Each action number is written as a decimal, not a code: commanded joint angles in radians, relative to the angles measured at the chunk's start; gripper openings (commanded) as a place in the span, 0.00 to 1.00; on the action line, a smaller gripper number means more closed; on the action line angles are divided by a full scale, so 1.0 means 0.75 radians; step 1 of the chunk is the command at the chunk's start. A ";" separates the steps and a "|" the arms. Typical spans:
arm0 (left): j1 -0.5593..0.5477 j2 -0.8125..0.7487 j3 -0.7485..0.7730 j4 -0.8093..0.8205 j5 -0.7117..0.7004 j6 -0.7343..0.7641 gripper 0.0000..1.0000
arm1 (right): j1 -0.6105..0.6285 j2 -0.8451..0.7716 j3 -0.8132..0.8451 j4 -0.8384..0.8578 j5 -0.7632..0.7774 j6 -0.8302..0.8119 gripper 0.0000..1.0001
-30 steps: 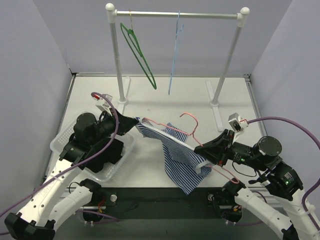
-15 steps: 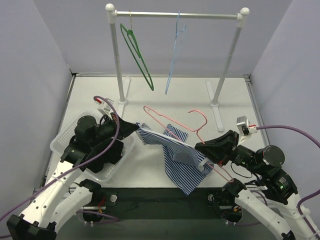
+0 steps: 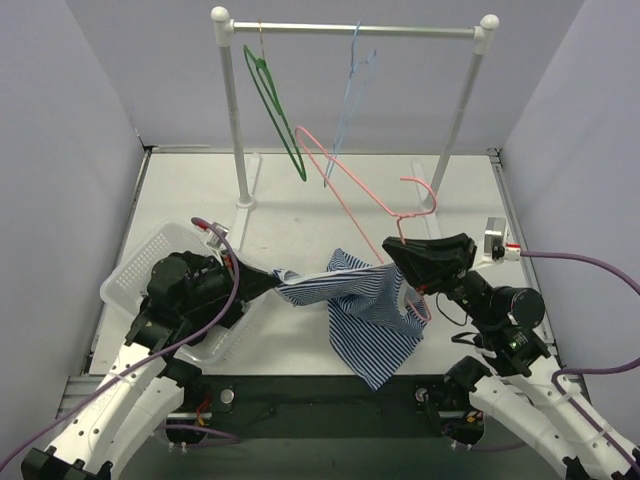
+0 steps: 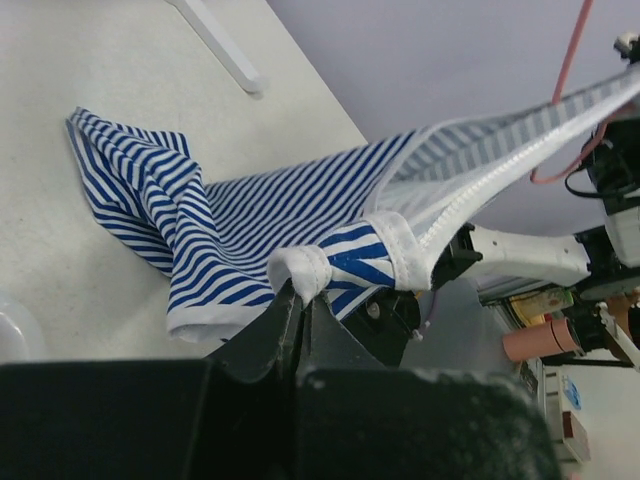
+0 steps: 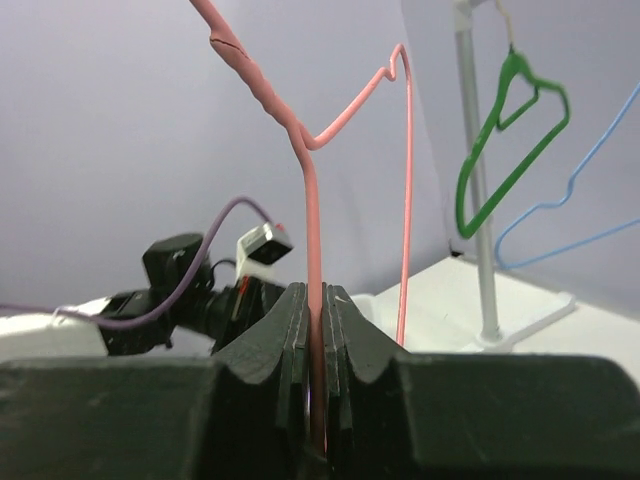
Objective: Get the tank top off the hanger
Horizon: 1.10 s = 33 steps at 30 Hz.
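The blue-and-white striped tank top (image 3: 365, 325) is stretched between my two grippers, its lower part draped on the table. My left gripper (image 3: 276, 277) is shut on a white-edged fold of it, which shows in the left wrist view (image 4: 303, 288). The tank top (image 4: 250, 215) runs from there up to the right, its white band taut toward the pink hanger (image 4: 568, 70). My right gripper (image 3: 397, 252) is shut on the pink hanger (image 3: 340, 180) and holds it tilted up toward the rack. The right wrist view shows the jaws (image 5: 317, 296) clamped on the hanger's wire (image 5: 309, 190).
A white clothes rack (image 3: 350, 30) stands at the back with a green hanger (image 3: 272, 105) and a blue hanger (image 3: 346, 100) on its bar. The pink hanger's upper end is close to them. A white basket (image 3: 130, 272) sits under my left arm.
My right gripper has swung the pink hanger up and back, so most of it has risen out of the tank top. My left gripper keeps its hold and has shifted slightly toward the near edge.
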 commanded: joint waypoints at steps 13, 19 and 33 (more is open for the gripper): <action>0.006 0.008 -0.060 0.120 0.246 0.021 0.00 | 0.013 0.421 0.231 0.961 0.363 -0.265 0.00; 0.002 0.006 -0.076 0.139 0.254 0.007 0.00 | 0.015 0.550 0.305 1.031 0.621 -0.320 0.00; -0.007 -0.052 0.007 -0.081 0.110 0.084 0.00 | 0.017 0.352 0.421 0.102 0.699 -0.331 0.00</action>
